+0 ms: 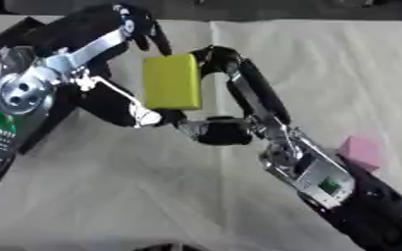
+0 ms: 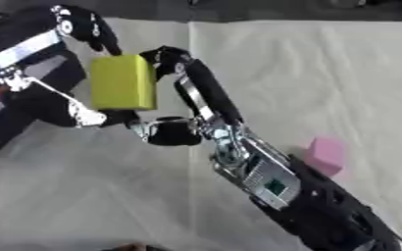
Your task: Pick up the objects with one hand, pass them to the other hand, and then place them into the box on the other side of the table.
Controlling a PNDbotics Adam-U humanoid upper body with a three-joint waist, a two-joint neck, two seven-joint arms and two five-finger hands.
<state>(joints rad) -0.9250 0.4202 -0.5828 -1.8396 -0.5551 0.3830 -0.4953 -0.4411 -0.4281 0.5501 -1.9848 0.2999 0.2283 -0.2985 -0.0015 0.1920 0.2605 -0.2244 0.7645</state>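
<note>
A yellow-green block point(image 1: 172, 81) hangs upright above the table between both hands. My right hand point(image 1: 254, 95) reaches up from the lower right. Its long fingers point(image 1: 220, 58) curl over the block's top right corner, and its thumb sits under the block's lower edge. My left hand point(image 1: 118, 34) comes in from the left. Its dark fingertips point(image 1: 157, 41) touch the block's top left edge, and its thumb presses at the bottom left corner. A pink block point(image 2: 327, 154) lies on the cloth at the right, beside my right forearm.
A black box point(image 1: 3, 147) stands at the left edge, partly behind my left arm. A cream cloth point(image 1: 127, 196) covers the table. The table's dark far edge point(image 2: 264, 10) runs along the top.
</note>
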